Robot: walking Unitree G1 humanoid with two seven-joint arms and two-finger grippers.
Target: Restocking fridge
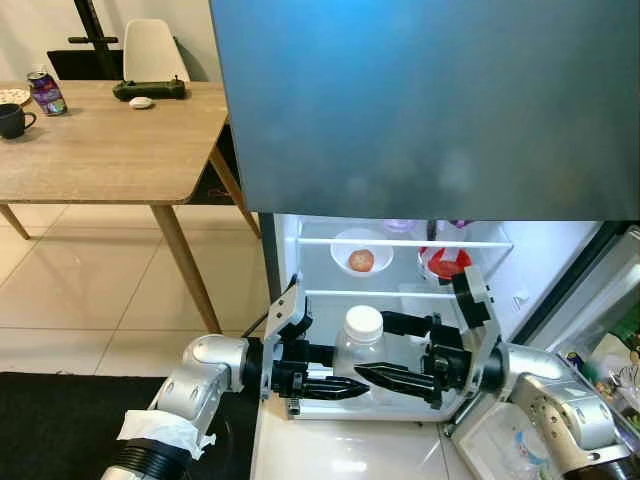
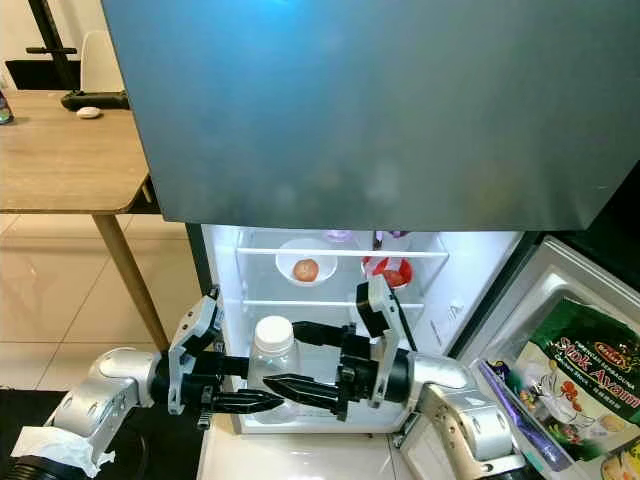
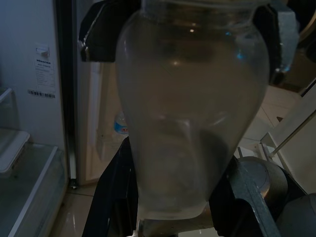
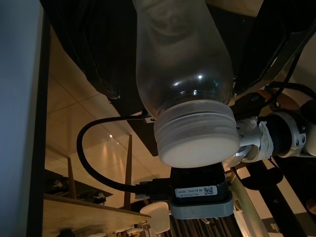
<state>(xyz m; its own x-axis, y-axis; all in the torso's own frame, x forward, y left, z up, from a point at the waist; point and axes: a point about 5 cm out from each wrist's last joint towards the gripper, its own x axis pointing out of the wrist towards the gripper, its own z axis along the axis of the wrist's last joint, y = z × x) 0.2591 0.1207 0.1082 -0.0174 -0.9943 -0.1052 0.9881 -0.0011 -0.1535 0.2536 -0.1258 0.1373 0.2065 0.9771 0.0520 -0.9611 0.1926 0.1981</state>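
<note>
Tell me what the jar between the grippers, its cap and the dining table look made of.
Jar: likely frosted translucent plastic, possibly glass; the fingers behind show through it, blurred. Cap: white opaque plastic, matte, with a ribbed edge. Dining table: light wood or wood-look laminate; grain lines run along a matte top, on angled wooden legs.

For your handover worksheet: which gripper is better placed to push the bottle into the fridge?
Probably the right gripper: its fingers flank the bottle on both sides, while the left gripper sits low at its base.
</note>
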